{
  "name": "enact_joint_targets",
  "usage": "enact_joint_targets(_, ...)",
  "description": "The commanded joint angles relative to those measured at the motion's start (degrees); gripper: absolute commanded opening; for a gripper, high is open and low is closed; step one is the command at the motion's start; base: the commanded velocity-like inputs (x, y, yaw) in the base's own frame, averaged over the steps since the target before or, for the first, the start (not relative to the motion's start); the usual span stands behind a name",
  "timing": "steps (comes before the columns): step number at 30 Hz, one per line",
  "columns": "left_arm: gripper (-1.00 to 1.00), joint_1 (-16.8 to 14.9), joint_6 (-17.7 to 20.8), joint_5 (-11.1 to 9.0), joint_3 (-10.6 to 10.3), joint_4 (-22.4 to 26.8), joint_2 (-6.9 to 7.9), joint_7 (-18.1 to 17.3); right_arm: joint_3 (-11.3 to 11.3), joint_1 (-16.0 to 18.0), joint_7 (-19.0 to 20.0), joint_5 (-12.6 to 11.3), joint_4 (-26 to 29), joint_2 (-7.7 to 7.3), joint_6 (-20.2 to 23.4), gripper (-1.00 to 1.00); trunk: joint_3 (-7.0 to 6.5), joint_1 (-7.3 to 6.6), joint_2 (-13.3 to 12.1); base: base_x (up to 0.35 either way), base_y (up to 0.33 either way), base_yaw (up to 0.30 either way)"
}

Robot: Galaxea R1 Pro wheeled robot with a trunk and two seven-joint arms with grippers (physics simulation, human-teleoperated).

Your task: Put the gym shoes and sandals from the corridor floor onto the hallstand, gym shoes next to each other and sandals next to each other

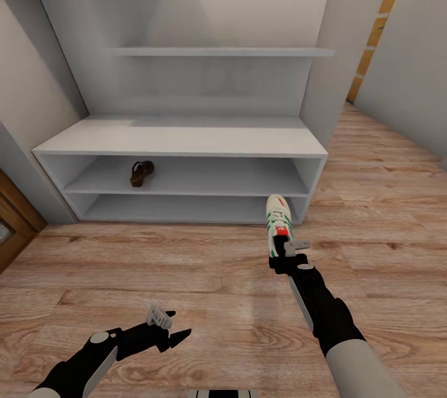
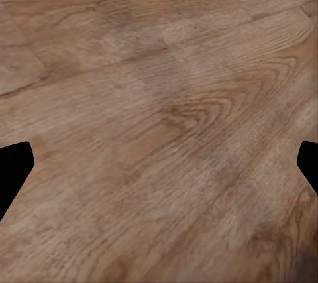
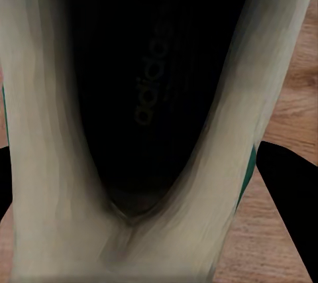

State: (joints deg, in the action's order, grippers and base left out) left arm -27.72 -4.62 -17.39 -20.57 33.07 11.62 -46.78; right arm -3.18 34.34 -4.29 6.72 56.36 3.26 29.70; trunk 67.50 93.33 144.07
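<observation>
The white hallstand [image 1: 186, 137] stands against the wall ahead. One dark brown sandal [image 1: 141, 172] lies on its upper open shelf, toward the left. A white gym shoe [image 1: 278, 218] with green stripes and a red-orange patch hangs in front of the rack's lower right corner. My right gripper [image 1: 283, 249] is shut on its heel end. In the right wrist view the gym shoe's dark inside [image 3: 152, 97] lies between the black fingers [image 3: 291, 190]. My left gripper [image 1: 177, 326] is open and empty low over the wood floor [image 2: 159, 97].
A plain white wall shelf [image 1: 223, 51] hangs above the rack. A brown wooden door [image 1: 12, 224] is at the left edge. The corridor runs on past the rack's right end, with bare wood floor [image 1: 385, 199] there.
</observation>
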Motion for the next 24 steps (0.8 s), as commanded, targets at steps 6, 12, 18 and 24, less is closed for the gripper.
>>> enact_joint_targets(6,1.0,-0.1,-0.6,-0.3,-0.5,-0.1,0.07,0.1,-0.1,0.0,0.0,0.6,0.1,-0.09,0.4,-1.0,0.05,-0.01,0.0,0.0,0.0,0.0)
enact_joint_targets(12,1.0,-0.1,-0.6,-0.3,-0.6,-0.3,0.07,0.1,-0.1,0.0,0.1,0.6,0.0,-0.1,0.5,-1.0,0.05,-0.01,0.0,0.146,0.0,0.0)
enact_joint_targets(18,1.0,-0.1,-0.7,-0.3,-0.8,-0.3,0.06,0.1,0.0,0.0,0.2,0.5,0.0,-0.1,0.5,-1.0,0.05,-0.01,0.0,0.312,0.0,0.0)
enact_joint_targets(24,1.0,-0.1,-0.9,-0.3,-4.9,-0.2,0.07,0.0,0.0,0.0,0.2,0.6,0.0,-0.1,0.6,-1.0,0.05,-0.01,0.0,0.128,0.0,0.0)
